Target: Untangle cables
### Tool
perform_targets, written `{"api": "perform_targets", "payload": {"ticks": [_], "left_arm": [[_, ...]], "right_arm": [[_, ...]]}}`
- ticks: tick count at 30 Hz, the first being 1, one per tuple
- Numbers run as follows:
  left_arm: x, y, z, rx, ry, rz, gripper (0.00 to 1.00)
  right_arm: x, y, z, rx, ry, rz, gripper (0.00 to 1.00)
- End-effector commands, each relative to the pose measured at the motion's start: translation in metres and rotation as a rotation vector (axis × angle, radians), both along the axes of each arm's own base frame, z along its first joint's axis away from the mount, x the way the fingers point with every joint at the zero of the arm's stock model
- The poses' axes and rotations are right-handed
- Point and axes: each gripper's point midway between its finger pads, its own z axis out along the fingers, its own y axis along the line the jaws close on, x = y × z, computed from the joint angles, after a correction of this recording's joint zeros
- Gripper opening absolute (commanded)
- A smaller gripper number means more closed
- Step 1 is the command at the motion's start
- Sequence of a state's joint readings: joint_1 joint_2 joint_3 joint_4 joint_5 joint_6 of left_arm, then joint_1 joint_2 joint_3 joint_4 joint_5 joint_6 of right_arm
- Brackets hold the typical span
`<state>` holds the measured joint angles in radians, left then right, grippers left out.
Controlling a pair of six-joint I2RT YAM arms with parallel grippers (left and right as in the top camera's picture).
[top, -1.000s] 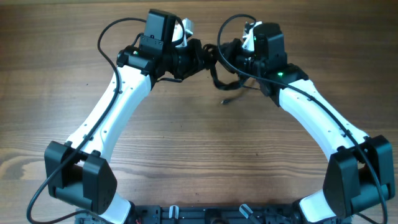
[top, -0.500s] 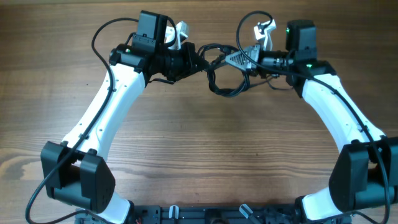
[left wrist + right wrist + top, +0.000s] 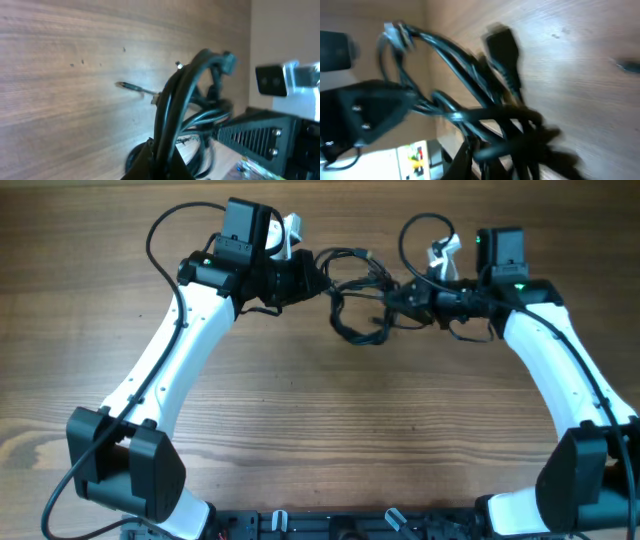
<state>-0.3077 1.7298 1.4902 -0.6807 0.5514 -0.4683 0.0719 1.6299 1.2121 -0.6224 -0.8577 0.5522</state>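
The tangled bundle of thin black cables [image 3: 170, 110] hangs between the 2 arms over the brown wooden table [image 3: 320, 440], pinched on each side by the closed left gripper [image 3: 317, 278] and right gripper [image 3: 394, 298]; mid pull-apart, likely needing wider separation next.

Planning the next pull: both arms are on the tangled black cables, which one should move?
Right, probably. Both sets of jaws are shut on the thin black tangled cables. The knotted loops bunch close to the right jaws, so they could draw outward while the left jaws anchor.
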Motion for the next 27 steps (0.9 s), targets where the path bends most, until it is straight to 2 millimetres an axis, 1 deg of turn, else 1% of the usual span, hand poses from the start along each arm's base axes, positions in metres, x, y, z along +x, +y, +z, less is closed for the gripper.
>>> {"api": "perform_targets", "payload": {"ticks": [1,4,7,8,9,10,11,13,14,17,19,20,22,23,25,27], "left_arm": [[0.043,0.049,0.014,0.068,-0.130,0.179,0.04],[0.045,0.025,0.039,-0.065,-0.202,0.079,0.04],[0.040,0.007,0.062,-0.187,-0.253,-0.030,0.04],[0.036,0.002,0.069,-0.220,-0.270,-0.074,0.04],[0.031,-0.002,0.075,-0.250,-0.292,-0.128,0.04],[0.026,-0.005,0.078,-0.270,-0.307,-0.173,0.04],[0.021,-0.007,0.081,-0.286,-0.319,-0.210,0.04],[0.010,-0.009,0.080,-0.302,-0.328,-0.283,0.04],[0.005,-0.009,0.076,-0.293,-0.326,-0.311,0.04],[-0.006,-0.007,0.064,-0.256,-0.308,-0.351,0.04],[-0.011,-0.006,0.058,-0.243,-0.294,-0.368,0.04],[-0.013,-0.006,0.057,-0.240,-0.289,-0.373,0.04],[-0.015,-0.007,0.056,-0.240,-0.279,-0.376,0.04],[-0.016,-0.008,0.056,-0.242,-0.275,-0.380,0.04],[-0.021,-0.014,0.059,-0.269,-0.270,-0.404,0.04],[-0.027,-0.018,0.062,-0.299,-0.257,-0.423,0.04]], "right_arm": [[0.016,-0.064,-0.023,-0.233,0.020,-0.206,0.04],[0.017,-0.064,-0.024,-0.233,0.018,-0.204,0.04],[0.019,-0.062,-0.021,-0.231,-0.017,-0.180,0.04],[0.020,-0.057,-0.016,-0.215,-0.064,-0.138,0.04],[0.021,-0.048,-0.007,-0.177,-0.134,-0.072,0.04],[0.022,-0.037,0.007,-0.123,-0.228,0.009,0.05],[0.020,-0.029,0.020,-0.075,-0.306,0.074,0.09],[0.019,-0.020,0.044,-0.022,-0.420,0.144,0.16],[0.020,-0.020,0.051,-0.024,-0.445,0.147,0.20],[0.018,-0.019,0.072,-0.017,-0.493,0.149,0.24],[0.015,-0.017,0.078,-0.006,-0.487,0.141,0.29],[0.014,-0.013,0.079,0.003,-0.475,0.139,0.34],[0.009,-0.005,0.081,0.024,-0.474,0.163,0.37],[0.006,0.002,0.081,0.026,-0.477,0.184,0.39],[0.003,0.011,0.081,0.023,-0.491,0.215,0.42],[0.003,0.014,0.078,-0.010,-0.520,0.236,0.47]]}}
